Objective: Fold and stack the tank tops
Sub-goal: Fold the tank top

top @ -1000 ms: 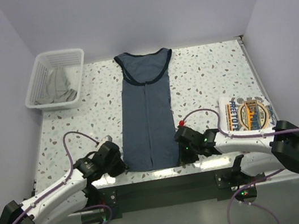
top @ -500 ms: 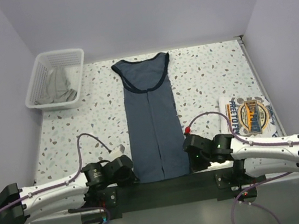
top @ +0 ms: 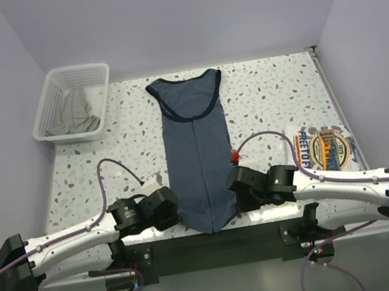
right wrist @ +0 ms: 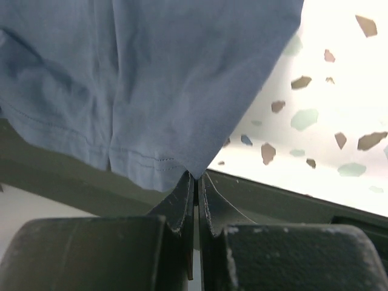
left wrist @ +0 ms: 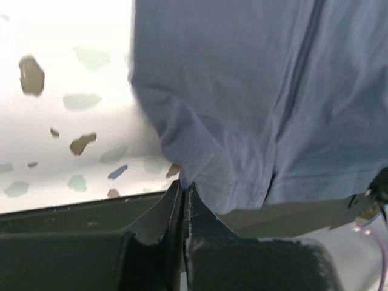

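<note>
The slate-blue tank top (top: 197,152) lies lengthwise down the middle of the table, folded narrow, its navy-trimmed neck at the far end. My left gripper (top: 174,210) is shut on its near left hem corner (left wrist: 182,176). My right gripper (top: 233,191) is shut on its near right hem corner (right wrist: 193,170). The hem between them sags to a point over the table's near edge. The white tank top (top: 323,148) with the blue-orange round graphic lies folded at the right edge of the table.
A white mesh basket (top: 73,102) with grey cloth in it stands at the far left corner. The dark mounting rail (top: 211,247) runs along the near edge under the hem. Purple cables loop above both arms.
Both grippers have lifted the hem corners and moved them slightly away from the near edge and inward. The hem, flat before, now sags to a point between them.
</note>
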`<move>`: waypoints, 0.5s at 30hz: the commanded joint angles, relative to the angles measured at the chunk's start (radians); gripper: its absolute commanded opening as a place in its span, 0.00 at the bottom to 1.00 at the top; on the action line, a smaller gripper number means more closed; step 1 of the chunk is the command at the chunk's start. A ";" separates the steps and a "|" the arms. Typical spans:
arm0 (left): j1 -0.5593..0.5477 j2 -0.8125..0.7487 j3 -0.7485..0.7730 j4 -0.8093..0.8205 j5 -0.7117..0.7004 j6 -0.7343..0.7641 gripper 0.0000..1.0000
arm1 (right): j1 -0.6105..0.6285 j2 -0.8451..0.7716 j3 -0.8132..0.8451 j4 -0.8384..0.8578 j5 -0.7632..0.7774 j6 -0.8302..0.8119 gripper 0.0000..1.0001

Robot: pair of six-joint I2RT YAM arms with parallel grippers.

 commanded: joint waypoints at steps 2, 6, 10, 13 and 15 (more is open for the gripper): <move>0.100 0.018 0.090 0.017 -0.048 0.144 0.00 | -0.058 0.044 0.064 0.026 0.079 -0.049 0.00; 0.213 0.030 0.128 0.069 -0.048 0.237 0.00 | -0.154 0.071 0.107 0.073 0.074 -0.129 0.00; 0.286 0.108 0.177 0.144 -0.031 0.316 0.00 | -0.208 0.134 0.205 0.090 0.123 -0.187 0.00; 0.339 0.159 0.202 0.207 -0.023 0.359 0.00 | -0.235 0.185 0.245 0.133 0.145 -0.224 0.00; 0.379 0.186 0.220 0.259 -0.006 0.390 0.00 | -0.251 0.228 0.274 0.167 0.151 -0.249 0.00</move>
